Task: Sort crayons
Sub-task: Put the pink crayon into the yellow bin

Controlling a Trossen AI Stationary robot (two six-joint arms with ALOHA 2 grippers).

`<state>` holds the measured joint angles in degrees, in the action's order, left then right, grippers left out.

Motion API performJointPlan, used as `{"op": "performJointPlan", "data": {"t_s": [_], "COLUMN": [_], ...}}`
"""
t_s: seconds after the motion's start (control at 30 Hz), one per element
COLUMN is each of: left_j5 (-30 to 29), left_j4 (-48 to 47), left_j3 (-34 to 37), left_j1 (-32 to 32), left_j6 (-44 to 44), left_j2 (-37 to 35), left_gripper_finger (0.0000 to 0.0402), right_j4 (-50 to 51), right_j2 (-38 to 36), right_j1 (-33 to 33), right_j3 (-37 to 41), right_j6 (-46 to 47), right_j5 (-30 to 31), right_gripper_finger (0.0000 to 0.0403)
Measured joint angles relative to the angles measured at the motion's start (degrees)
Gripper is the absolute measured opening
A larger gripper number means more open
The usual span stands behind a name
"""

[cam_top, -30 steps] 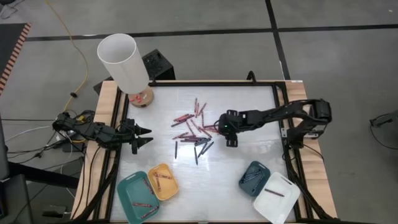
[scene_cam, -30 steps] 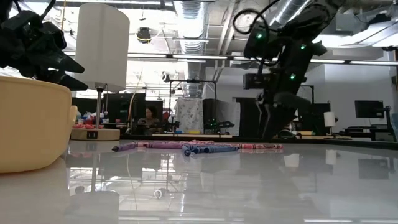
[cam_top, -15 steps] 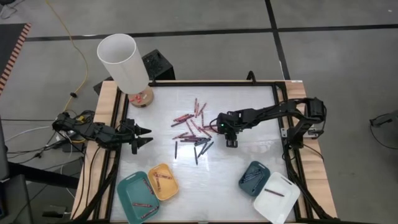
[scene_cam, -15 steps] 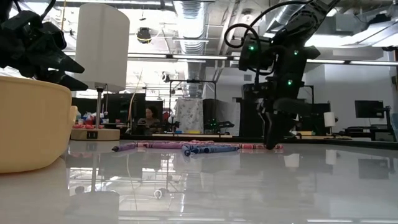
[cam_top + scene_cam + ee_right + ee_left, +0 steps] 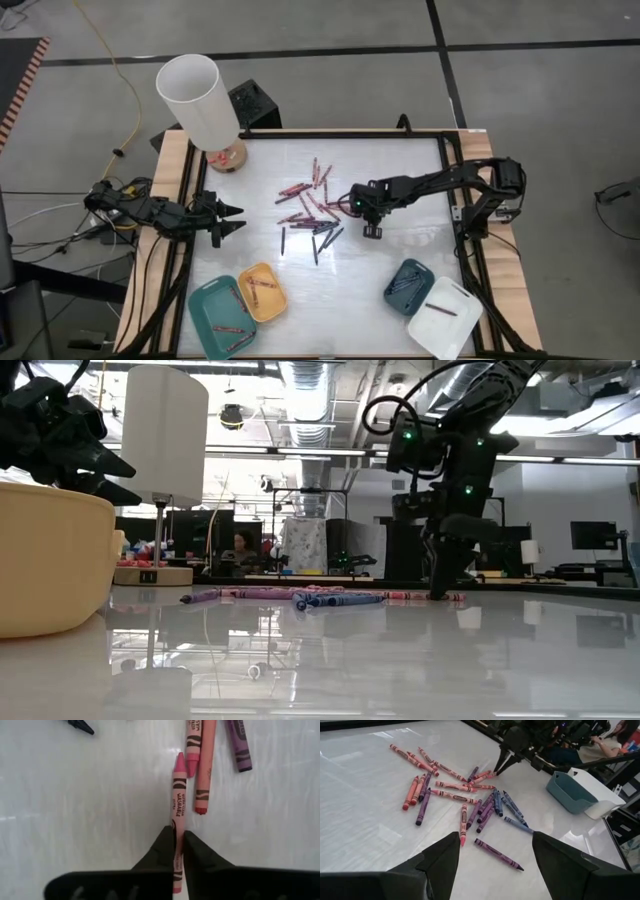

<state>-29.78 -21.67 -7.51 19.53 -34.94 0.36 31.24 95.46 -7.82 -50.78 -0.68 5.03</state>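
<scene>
1. Right gripper [image 5: 178, 851], wide open a second ago, now closed on a pink crayon [image 5: 178, 800] at the right edge of the crayon pile [image 5: 310, 210], tips down on the desk [image 5: 400, 180].
2. Crayon still flat on the desk; lift not yet begun.
3. Probably grasp complete, ready for carrying to one of the trays on the near side of the pile.
4. Left gripper [image 5: 232, 220] parked left of the pile, jaws spread wide, empty, unchanged.

The pink crayon [image 5: 178, 815] is partly covered by the right gripper [image 5: 178, 851], its lower end in view near the frame's bottom. In the low view, the yellow tray [image 5: 45, 555] runs off the left edge. The lamp [image 5: 160, 470] has its top just below the upper edge.
</scene>
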Motion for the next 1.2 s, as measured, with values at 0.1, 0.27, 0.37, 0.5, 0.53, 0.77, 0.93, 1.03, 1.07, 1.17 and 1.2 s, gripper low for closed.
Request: {"op": "performJointPlan", "data": {"t_s": [0.1,0.27,0.37,0.5,0.53,0.77,0.93,1.03,1.07,1.17,1.2], "left_j5": [0.0,0.0,0.02,0.02,0.02,0.0,0.02,0.0,0.01,0.0,0.0], "left_j4": [-0.02,0.0,0.0,-0.01,0.0,0.0,-0.02,0.0,-0.02,-0.02,0.0], "left_j3": [0.0,0.0,0.0,0.0,0.0,0.0,0.0,0.0,0.0,0.0,0.0], "left_j1": [-0.02,-0.01,0.0,0.0,-0.01,-0.01,0.0,-0.02,-0.01,-0.02,-0.02], "left_j6": [0.0,0.0,0.0,0.0,0.0,0.0,0.0,-0.01,0.0,0.0,0.0], "left_j2": [0.0,0.0,0.0,0.0,0.02,0.02,0.02,0.02,0.02,0.02,0.02], "left_gripper_finger": [0.024,0.024,0.024,0.024,0.024,0.024,0.024,0.024,0.024,0.024,0.024], "right_j4": [0.0,0.92,3.02,8.15,9.45,11.59,1.9,-7.06,-9.9,-17.92,-20.06], "right_j2": [0.0,0.12,0.4,0.44,0.37,0.35,0.26,0.26,0.26,1.11,1.51], "right_j1": [1.26,3.21,4.47,6.06,6.38,10.03,14.39,16.64,17.29,19.03,19.6], "right_j3": [-0.07,-2.22,-5.0,-10.16,-11.73,-21.15,-25.68,-26.36,-26.38,-26.4,-26.41], "right_j6": [1.14,2.72,2.83,2.76,2.81,2.76,0.15,-1.29,-1.28,-1.24,-1.24], "right_j5": [0.1,0.83,1.55,1.61,1.57,2.28,2.28,2.33,2.33,2.34,2.35], "right_gripper_finger": [0.0008,0.0005,0.0005,0.0005,0.0005,0.0005,0.0005,0.0005,0.0005,0.0005,0.0005]}}
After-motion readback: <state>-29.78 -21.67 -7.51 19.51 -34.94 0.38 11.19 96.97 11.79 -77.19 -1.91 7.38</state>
